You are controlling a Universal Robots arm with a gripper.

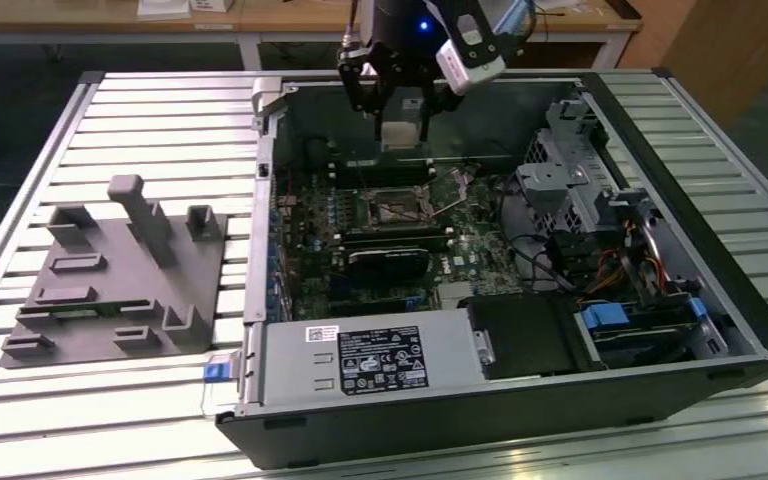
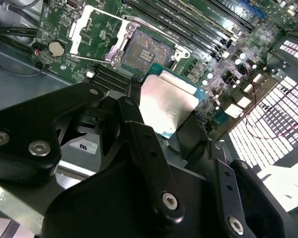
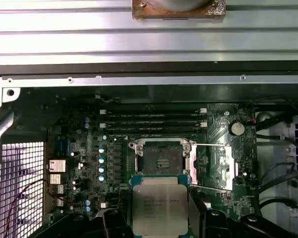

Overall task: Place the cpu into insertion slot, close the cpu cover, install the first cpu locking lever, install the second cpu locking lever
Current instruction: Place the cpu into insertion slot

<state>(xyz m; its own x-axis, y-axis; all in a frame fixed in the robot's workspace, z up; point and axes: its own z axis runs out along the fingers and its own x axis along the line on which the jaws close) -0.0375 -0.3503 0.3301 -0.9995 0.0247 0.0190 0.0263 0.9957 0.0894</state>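
Exterior view: gripper [image 1: 402, 128] hangs inside the open PC case [image 1: 491, 415], above the motherboard. The insertion slot [image 1: 391, 205] is below it with a clear gap.

Second wrist view: fingers [image 2: 139, 134] are pinched on opposite edges of the cpu [image 2: 166, 104], metal top up, chip off the board. Slot [image 2: 146, 52] lies just past the fingertips, dark centre bare. The cpu cover [image 2: 124, 39] is swung back beside it.

First wrist view: cpu [image 3: 159, 210] is in the grip, just short of the slot [image 3: 161, 158]. Cover [image 3: 227, 168] is flipped aside, memory slots [image 3: 154, 121] beyond the slot.
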